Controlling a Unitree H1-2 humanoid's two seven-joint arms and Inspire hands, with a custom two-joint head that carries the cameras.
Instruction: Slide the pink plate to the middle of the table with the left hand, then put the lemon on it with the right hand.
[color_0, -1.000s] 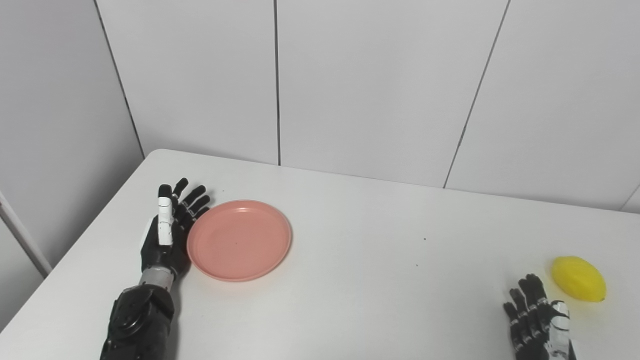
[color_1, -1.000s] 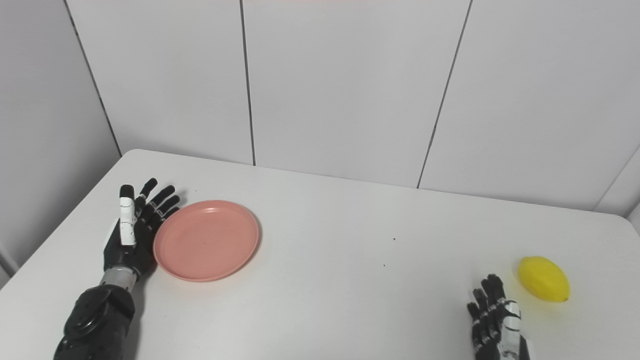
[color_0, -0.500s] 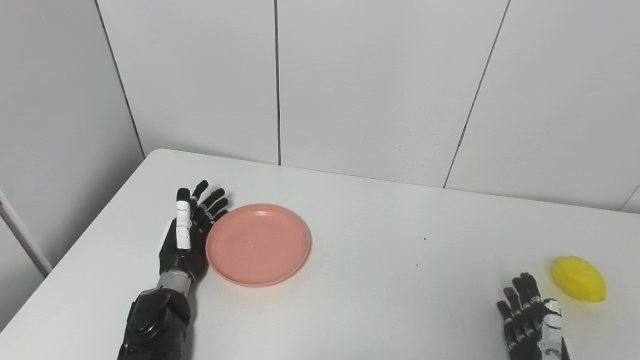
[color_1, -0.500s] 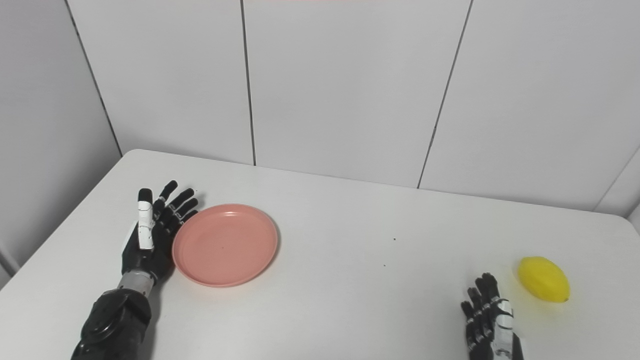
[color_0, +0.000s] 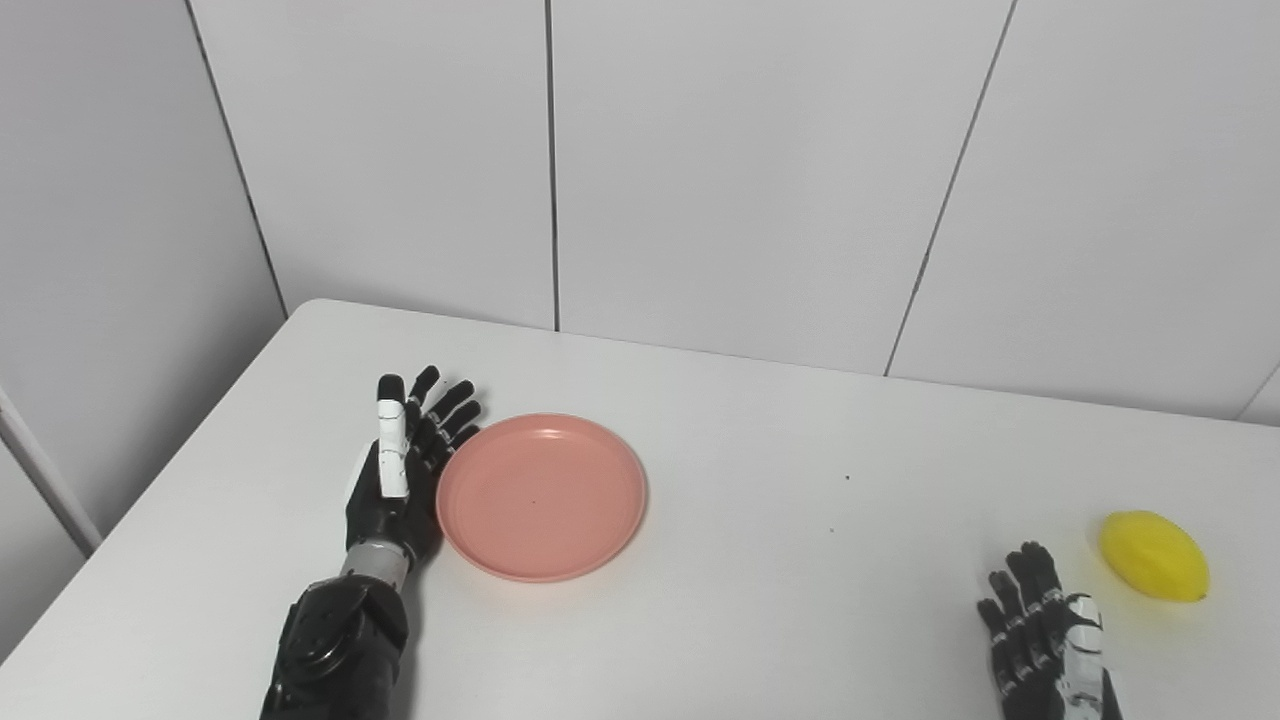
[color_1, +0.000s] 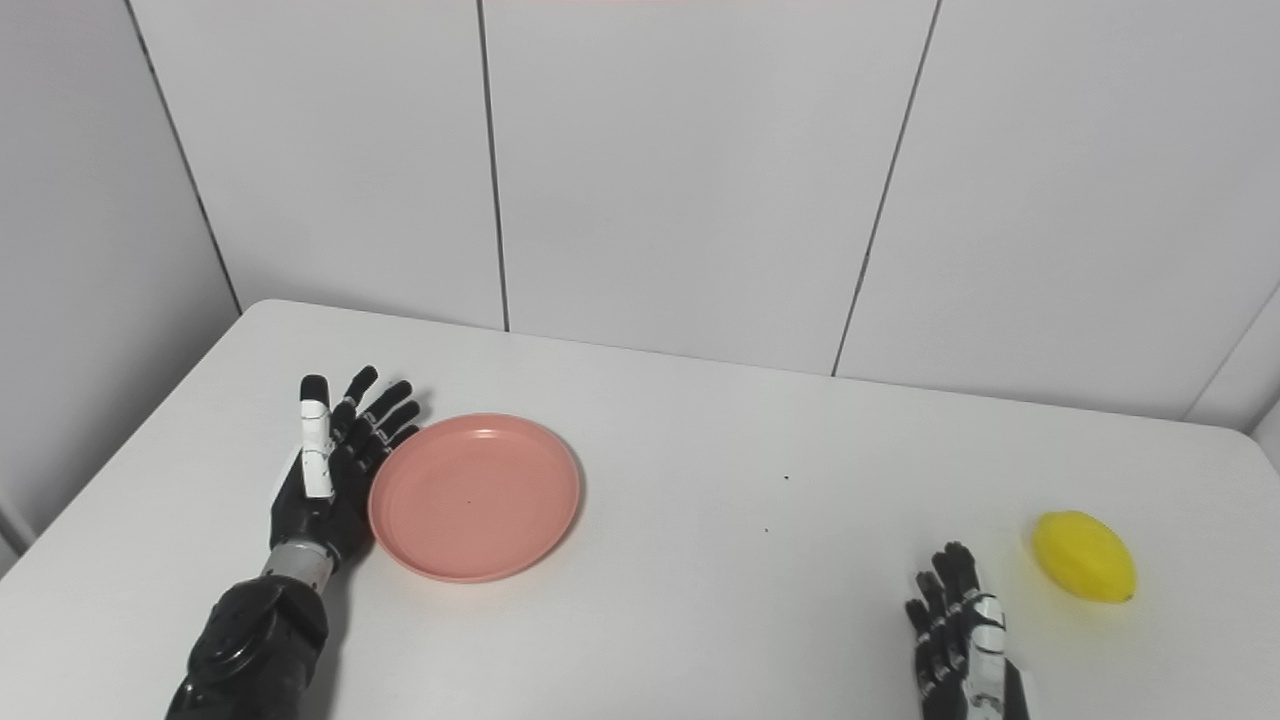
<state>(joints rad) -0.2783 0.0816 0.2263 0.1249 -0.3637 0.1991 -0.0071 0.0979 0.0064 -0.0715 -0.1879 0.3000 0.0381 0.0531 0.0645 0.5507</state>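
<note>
Left eye view: left hand (color_0: 400, 475) is held upright over the white surface (color_0: 800, 560), fingers spread, grasping nothing, its inner edge touching the left rim of the pink plate (color_0: 541, 496). Plate sits left of centre, w/ nothing on it. Right hand (color_0: 1045, 640) low at the bottom edge, fingers apart, empty. Lemon (color_0: 1154, 556) lies near it, up and to its right, not touching.

Right eye view: same layout. Left hand (color_1: 325, 470) against plate (color_1: 474, 496), right hand (color_1: 955, 635) released, lemon (color_1: 1084, 556) apart from it at the surface's right side.
</note>
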